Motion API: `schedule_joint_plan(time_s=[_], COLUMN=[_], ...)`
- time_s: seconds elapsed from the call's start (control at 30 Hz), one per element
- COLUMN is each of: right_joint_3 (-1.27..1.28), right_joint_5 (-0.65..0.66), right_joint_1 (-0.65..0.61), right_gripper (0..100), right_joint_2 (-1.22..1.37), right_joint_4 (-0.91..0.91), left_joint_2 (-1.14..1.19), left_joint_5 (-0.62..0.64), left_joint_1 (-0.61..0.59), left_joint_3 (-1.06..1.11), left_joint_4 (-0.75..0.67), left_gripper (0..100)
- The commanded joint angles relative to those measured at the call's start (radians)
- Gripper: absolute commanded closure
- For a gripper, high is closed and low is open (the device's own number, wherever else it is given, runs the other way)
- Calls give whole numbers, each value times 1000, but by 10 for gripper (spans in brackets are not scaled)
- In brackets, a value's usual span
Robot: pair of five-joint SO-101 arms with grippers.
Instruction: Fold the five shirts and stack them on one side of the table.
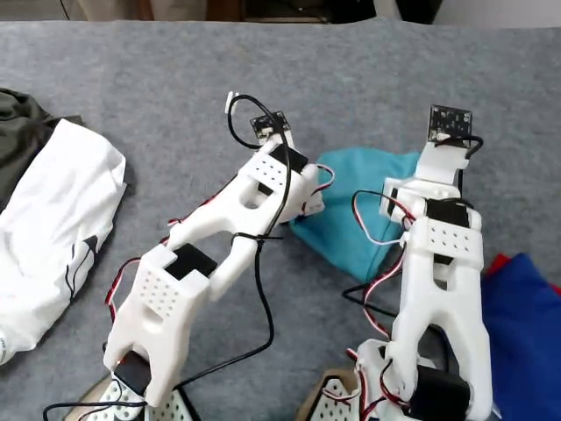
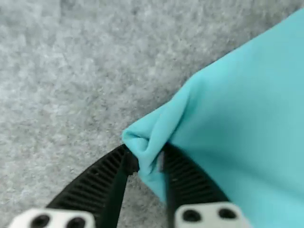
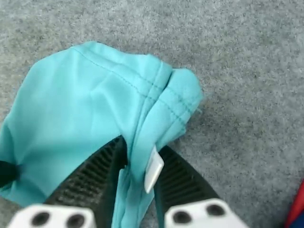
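Centre-right of the high view: teal shirt (image 1: 364, 206) on the table between both arms. Left gripper (image 2: 147, 160) pinches one corner and right gripper (image 3: 140, 159) pinches a hemmed edge, probably to spread it flat for folding.

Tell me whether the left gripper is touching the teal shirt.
Touching. The left wrist view shows the left gripper closed on a bunched corner of the teal shirt, with the cloth pinched between its jaws.

A bunched teal shirt (image 1: 346, 189) lies centrally, a crumpled white shirt (image 1: 61, 219) at one side, a blue shirt (image 1: 521, 333) opposite.
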Motion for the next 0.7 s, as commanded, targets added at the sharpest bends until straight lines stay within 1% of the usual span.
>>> schedule_joint_plan(time_s=[0.0,0.07,0.13,0.23,0.33,0.43,0.53,0.67], right_joint_3=[8,21,30,35,35,47,88,127], right_joint_5=[46,52,54,54,54,55,84,38], right_joint_1=[2,1,-1,-13,-38,-94,-182,-251], right_gripper=[994,994,993,991,991,991,991,989], right_joint_2=[-45,-45,-45,-45,-45,-44,-45,-45], right_joint_4=[28,34,34,34,34,34,29,28], left_joint_2=[-7,-7,-7,-7,-7,-7,-2,2], left_joint_5=[3,-6,-57,-112,-172,-253,-322,-384], left_joint_1=[-6,-18,-35,-75,-132,-175,-195,-201], left_joint_3=[-9,-11,-35,-97,-215,-339,-433,-482], left_joint_4=[-5,-2,12,69,153,242,327,394], left_gripper=[981,981,981,981,981,981,981,981])
